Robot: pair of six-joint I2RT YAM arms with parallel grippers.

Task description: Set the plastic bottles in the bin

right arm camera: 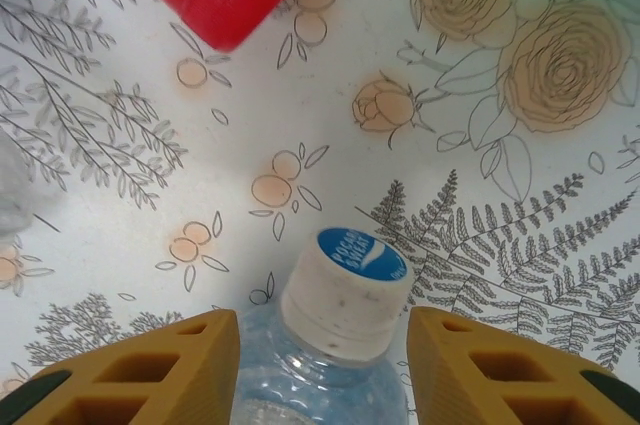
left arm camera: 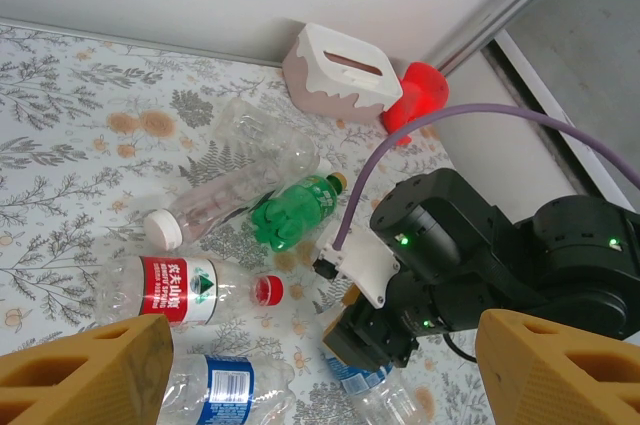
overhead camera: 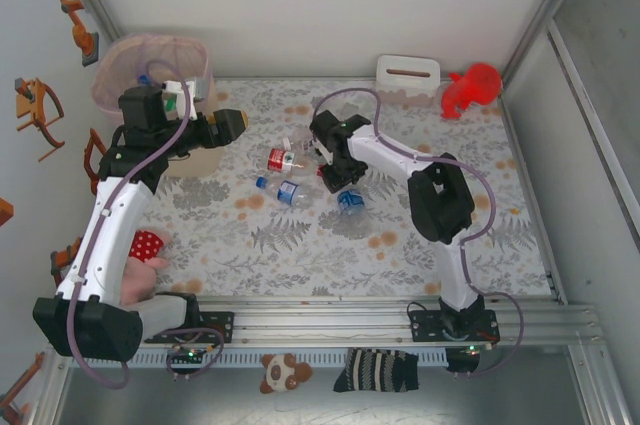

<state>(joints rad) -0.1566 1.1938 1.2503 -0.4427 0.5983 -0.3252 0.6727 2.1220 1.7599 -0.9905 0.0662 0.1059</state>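
The flower-patterned worktop (overhead camera: 300,255) carries a loose cluster of small plastic bottles, and the nearest of them is the one being worked on. The right claw (right arm camera: 322,317) is low over it, its yellow fingers (right arm camera: 150,370) narrowly parted on either side of the shoulders of a clear plastic bottle with a white, blue-printed cap (right arm camera: 345,285). The pads look to be against the bottle's sides, but I cannot tell whether they actually pinch it. Just beyond lie a clear bottle with a blue label (left arm camera: 225,385), a clear bottle with a red label and red cap (left arm camera: 180,290), a green plastic bottle (left arm camera: 295,207) and a clear bottle with a white cap (left arm camera: 215,207), bunched together and well apart from the bin. Farther back on the left, the left claw (overhead camera: 232,123) hangs beside the tall beige bin with a pink bag liner (overhead camera: 110,70), jaws spread wide with nothing between them. The step in hand looks like picking up the white-capped bottle. The next move probably calls for a firm closure lower on its body, since the tapered shoulder could squirt out. After that comes a lift clear of the neighbouring bottles and a carry left and back over the bin's rim, keeping off the left arm beside it. A white tissue box (overhead camera: 407,80) and a red plastic toy (overhead camera: 470,90) against the far wall are not part of the job.
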